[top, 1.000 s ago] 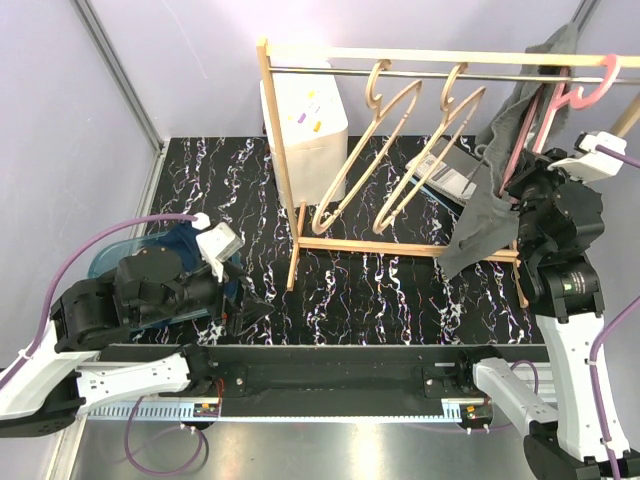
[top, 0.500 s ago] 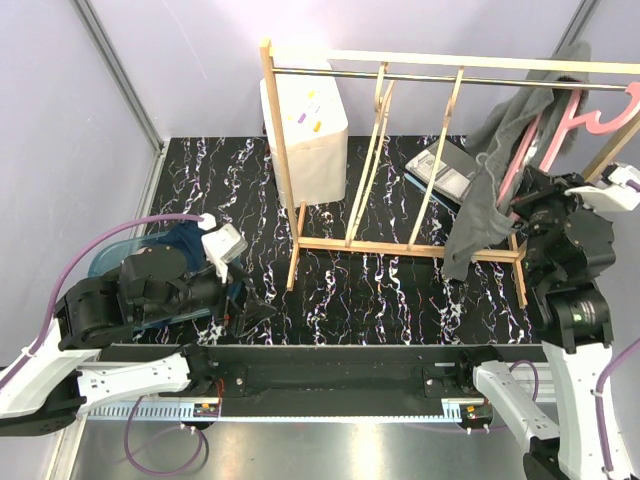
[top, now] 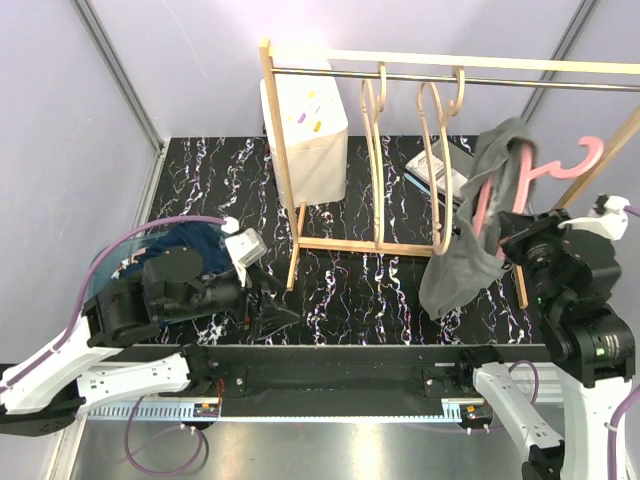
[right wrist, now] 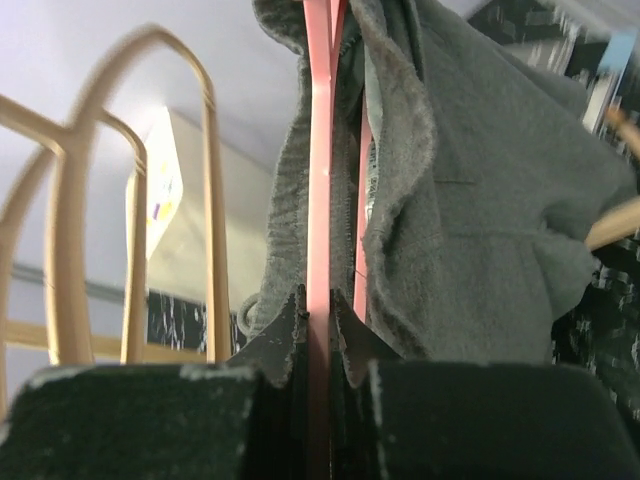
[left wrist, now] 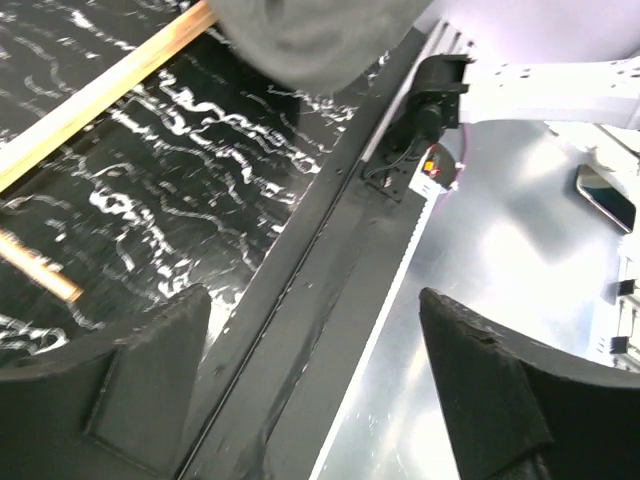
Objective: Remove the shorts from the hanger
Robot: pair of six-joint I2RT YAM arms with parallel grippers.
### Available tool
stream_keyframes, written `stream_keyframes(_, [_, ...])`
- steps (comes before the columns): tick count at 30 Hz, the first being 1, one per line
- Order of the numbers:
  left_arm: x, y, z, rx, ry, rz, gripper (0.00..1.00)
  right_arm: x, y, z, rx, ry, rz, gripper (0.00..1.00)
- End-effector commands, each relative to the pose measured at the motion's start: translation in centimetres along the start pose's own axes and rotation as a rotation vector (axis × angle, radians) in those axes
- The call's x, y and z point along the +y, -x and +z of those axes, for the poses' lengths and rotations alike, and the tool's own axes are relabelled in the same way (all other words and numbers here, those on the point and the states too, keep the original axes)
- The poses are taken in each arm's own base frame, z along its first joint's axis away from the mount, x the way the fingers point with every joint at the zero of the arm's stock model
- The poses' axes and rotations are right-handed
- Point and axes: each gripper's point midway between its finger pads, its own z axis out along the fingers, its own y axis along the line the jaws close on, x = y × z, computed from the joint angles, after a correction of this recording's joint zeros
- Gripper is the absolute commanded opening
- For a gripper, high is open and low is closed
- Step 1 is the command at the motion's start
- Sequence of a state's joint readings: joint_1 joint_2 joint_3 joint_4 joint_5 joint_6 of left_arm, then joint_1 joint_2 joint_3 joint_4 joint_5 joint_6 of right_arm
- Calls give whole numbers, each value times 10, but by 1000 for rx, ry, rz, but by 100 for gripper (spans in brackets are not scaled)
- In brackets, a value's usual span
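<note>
While right gripper [right wrist: 318,312] pinches pink hanger [right wrist: 318,150] under grey shorts [right wrist: 480,200], left gripper [left wrist: 315,335] gapes by table edge [left wrist: 318,165].

Navy shorts [top: 190,243] partly hidden behind left arm [top: 170,296]

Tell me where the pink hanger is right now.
In the top view the pink hanger is at the right, below the rail, clamped in the right gripper with the grey shorts draped over it, just right of the two wooden hangers.
</note>
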State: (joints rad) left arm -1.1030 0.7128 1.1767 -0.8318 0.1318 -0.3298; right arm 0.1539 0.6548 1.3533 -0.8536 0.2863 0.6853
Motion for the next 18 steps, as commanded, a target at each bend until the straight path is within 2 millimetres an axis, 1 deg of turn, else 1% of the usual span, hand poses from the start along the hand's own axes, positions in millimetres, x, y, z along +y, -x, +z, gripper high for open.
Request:
stream_keyframes(1, [-25, 36, 11, -146, -112, 31, 81, 18, -25, 5, 128, 69, 95, 0])
stream_keyframes(2, [-26, 37, 12, -152, -108, 43, 81, 17, -31, 6, 156, 62, 92, 0])
stream_keyframes(3, [-29, 44, 13, -184, -108, 67, 81, 17, -36, 7, 177, 61, 89, 0])
stream_keyframes(4, [-33, 43, 18, -191, -107, 83, 81, 15, -44, 10, 208, 57, 87, 0])
stream_keyframes(5, [-37, 44, 21, -201, -112, 94, 81, 13, -48, 11, 220, 55, 78, 0])
stream_keyframes(8, [-58, 53, 39, -222, -137, 93, 82, 10, -56, 13, 251, 56, 30, 0])
stream_keyframes(9, [-68, 50, 57, -197, -135, 94, 83, 10, -56, 12, 254, 58, 18, 0])
stream_keyframes(10, [-79, 59, 61, -210, -150, 90, 84, 10, -57, 12, 265, 65, -7, 0])
stream_keyframes(11, [-86, 60, 70, -208, -158, 89, 84, 9, -59, 12, 270, 65, -16, 0])
stream_keyframes(12, [-98, 60, 87, -209, -165, 96, 84, 7, -60, 12, 273, 62, -19, 0])
stream_keyframes(14, [-110, 64, 103, -219, -180, 114, 84, -1, -68, 11, 282, 49, -19, 0])
stream_keyframes(15, [-118, 59, 122, -208, -187, 128, 85, -8, -76, 10, 293, 40, -11, 0])
stream_keyframes(16, [-122, 56, 132, -200, -188, 145, 85, -12, -81, 9, 303, 27, 18, 0])
stream_keyframes(17, [-129, 64, 137, -220, -196, 166, 85, -15, -85, 8, 309, 16, 40, 0])
stream_keyframes(18, [-131, 51, 159, -178, -173, 191, 85, -21, -92, 6, 320, 4, 64, 0])
